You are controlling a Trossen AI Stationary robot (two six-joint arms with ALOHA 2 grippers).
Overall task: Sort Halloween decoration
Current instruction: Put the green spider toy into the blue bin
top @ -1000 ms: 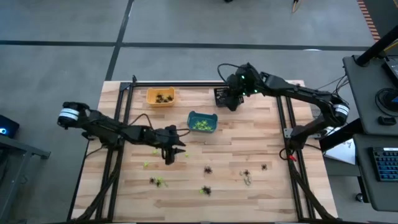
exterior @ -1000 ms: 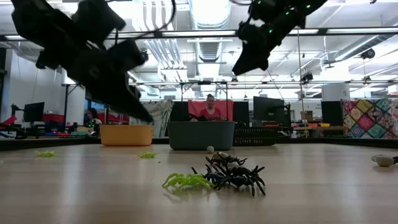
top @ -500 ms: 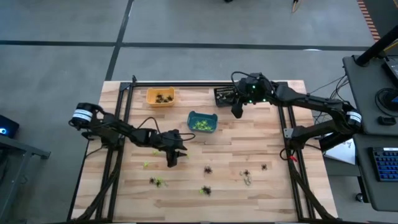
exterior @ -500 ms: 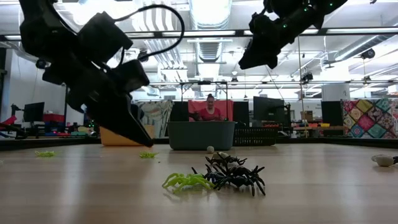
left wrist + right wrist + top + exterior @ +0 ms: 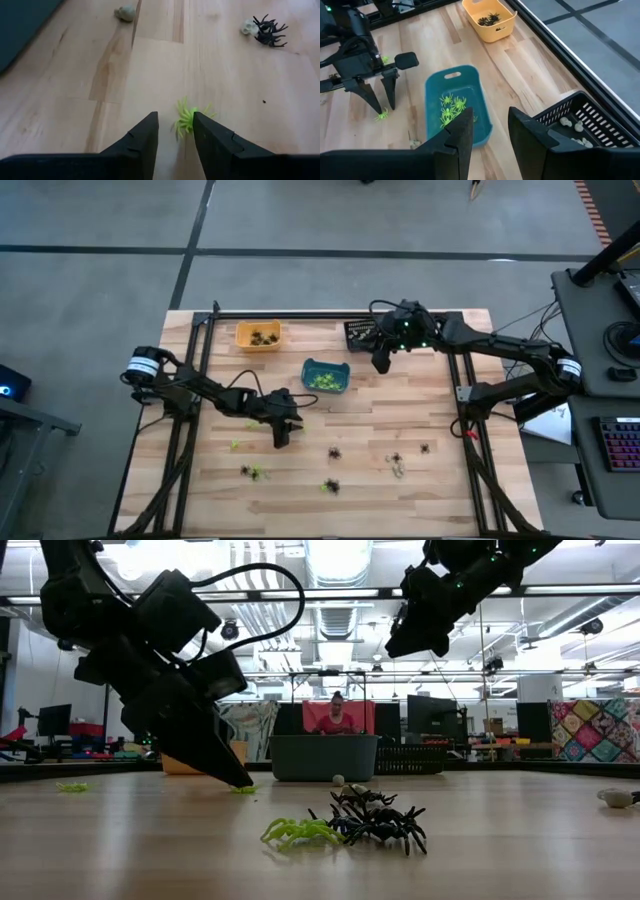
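**Left jaws straddle a lime spider on the wood**

A tiny lime-green spider [image 5: 186, 118], spiky-legged glossy plastic, lies on the pale planked tabletop [image 5: 400, 415] left of centre in the high view, just ahead of the left gripper [image 5: 175, 131], whose dark wedge jaws stand parted and empty. More green and black spiders [image 5: 331, 452] dot the lower planks. Green ones fill the teal bin [image 5: 325, 376], dark ones the orange bin [image 5: 258, 335]. The right gripper [image 5: 485, 122], jaws parted and empty, hovers by the black slatted bin [image 5: 359, 332], upper centre.

The wooden table [image 5: 420, 405] carries an orange bin [image 5: 258, 336] and a black bin [image 5: 360, 334] along its far edge, a teal bin [image 5: 325, 376] mid-table, and small spider trinkets [image 5: 332, 452] scattered toward its near edge.
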